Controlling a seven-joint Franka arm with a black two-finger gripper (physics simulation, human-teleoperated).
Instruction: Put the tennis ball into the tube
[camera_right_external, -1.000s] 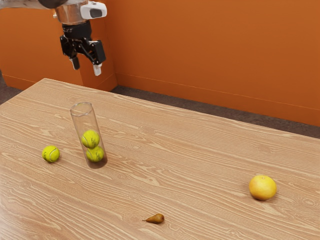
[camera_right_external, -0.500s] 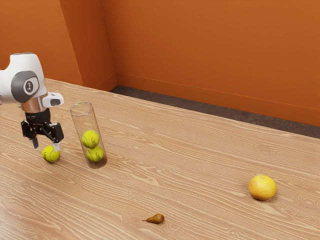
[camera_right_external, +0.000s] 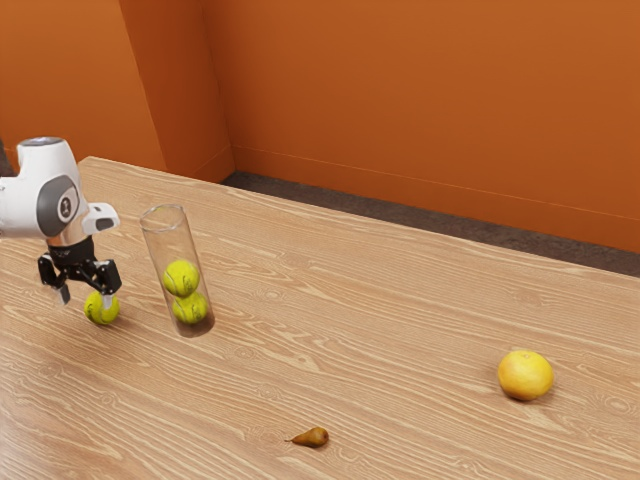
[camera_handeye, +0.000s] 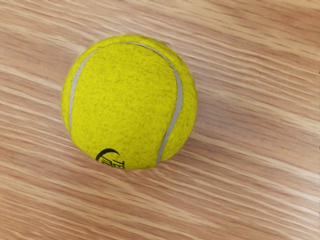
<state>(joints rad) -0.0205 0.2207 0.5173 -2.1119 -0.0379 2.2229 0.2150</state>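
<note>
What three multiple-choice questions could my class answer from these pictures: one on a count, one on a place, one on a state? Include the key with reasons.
1. How many balls are inside the tube?
A) One
B) Two
C) Four

2. Where is the pear?
A) Inside the tube
B) Between the gripper's fingers
C) On the table

3. How is the gripper?
A) Open
B) Shut on the pear
C) Shut on the tube

Key:
1. B: two yellow-green balls show through the clear wall.
2. C: it lies on the bare wood, away from the tube.
3. A: its fingers stand apart, down by the loose ball.
</note>
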